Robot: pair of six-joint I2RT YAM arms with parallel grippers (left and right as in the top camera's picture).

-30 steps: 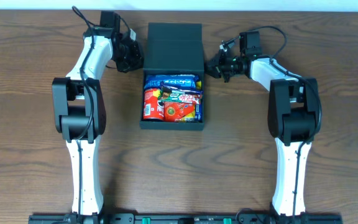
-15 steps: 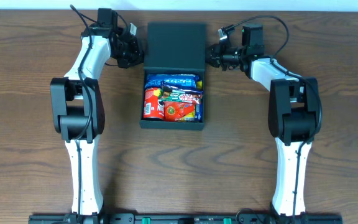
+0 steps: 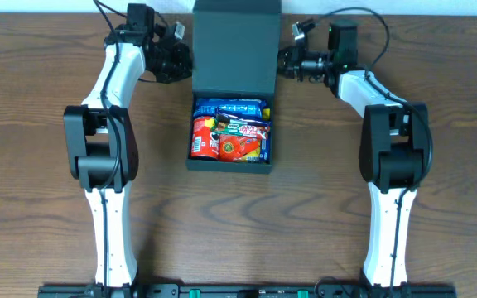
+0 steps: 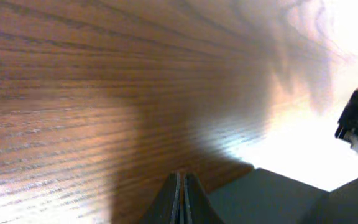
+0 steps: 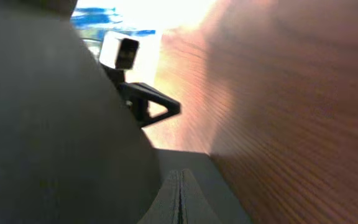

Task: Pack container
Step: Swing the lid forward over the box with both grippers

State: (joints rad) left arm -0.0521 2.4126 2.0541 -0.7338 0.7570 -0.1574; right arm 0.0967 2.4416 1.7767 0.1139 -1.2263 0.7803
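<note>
The black container [image 3: 190, 132] sits mid-table, filled with colourful snack packets [image 3: 230, 128]. Its hinged lid [image 3: 234, 50] is raised off the table at the far side. My left gripper [image 3: 182, 60] is shut and empty against the lid's left edge. My right gripper [image 3: 286, 62] is shut and empty against its right edge. In the left wrist view the closed fingers [image 4: 180, 199] sit beside the dark lid [image 4: 278, 199]. In the right wrist view the closed fingers [image 5: 179, 199] lie along the lid [image 5: 55, 124], with the left gripper [image 5: 135, 87] beyond.
The wooden table [image 3: 40, 182] runs around the container. Both arm bases stand at the near edge. A pale wall strip [image 3: 40, 7] borders the far side. Cables loop from both wrists near the lid.
The lid has risen from lying flat to tilted up. Both grippers moved toward the far side and up with its side edges, staying shut.
</note>
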